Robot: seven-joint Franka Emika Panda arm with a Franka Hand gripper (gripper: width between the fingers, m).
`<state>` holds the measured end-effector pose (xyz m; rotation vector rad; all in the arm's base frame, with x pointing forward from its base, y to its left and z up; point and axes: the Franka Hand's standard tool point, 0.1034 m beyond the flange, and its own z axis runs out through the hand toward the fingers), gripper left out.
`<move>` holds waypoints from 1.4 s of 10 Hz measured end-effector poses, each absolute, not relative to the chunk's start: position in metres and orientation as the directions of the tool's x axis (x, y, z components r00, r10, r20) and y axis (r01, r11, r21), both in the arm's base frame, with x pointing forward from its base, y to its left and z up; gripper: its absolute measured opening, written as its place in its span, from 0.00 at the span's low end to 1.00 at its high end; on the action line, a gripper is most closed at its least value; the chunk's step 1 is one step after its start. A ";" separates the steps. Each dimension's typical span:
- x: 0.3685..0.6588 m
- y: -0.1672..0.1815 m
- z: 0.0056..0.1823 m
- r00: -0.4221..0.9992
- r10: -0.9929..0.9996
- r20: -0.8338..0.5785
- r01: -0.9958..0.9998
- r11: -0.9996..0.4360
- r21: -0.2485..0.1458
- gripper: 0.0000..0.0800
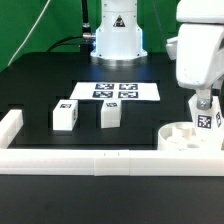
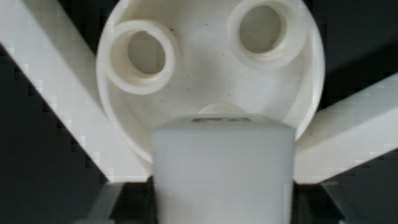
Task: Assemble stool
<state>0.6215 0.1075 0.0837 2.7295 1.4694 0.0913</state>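
Stool leg, white, blocky and tagged, is pinched upright in the gripper over the round white seat, just beside the border rail. It looks like the insertion step: line up a socket hole, then press down. A second leg and a third leg lie well apart.

One round seat being counted, two holes being seen in it, first hole, second hole, three white legs being counted, first leg, second leg, third leg, one marker board being counted, one white rail being counted.
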 end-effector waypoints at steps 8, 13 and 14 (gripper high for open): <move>0.617 0.112 0.083 0.985 0.159 0.067 0.161 -0.987 -0.027 0.42; 0.618 0.122 0.082 0.888 -0.457 0.050 -0.451 -0.888 -0.091 0.42; 0.618 0.122 0.082 0.836 -0.547 0.038 -0.542 -0.835 -0.098 0.42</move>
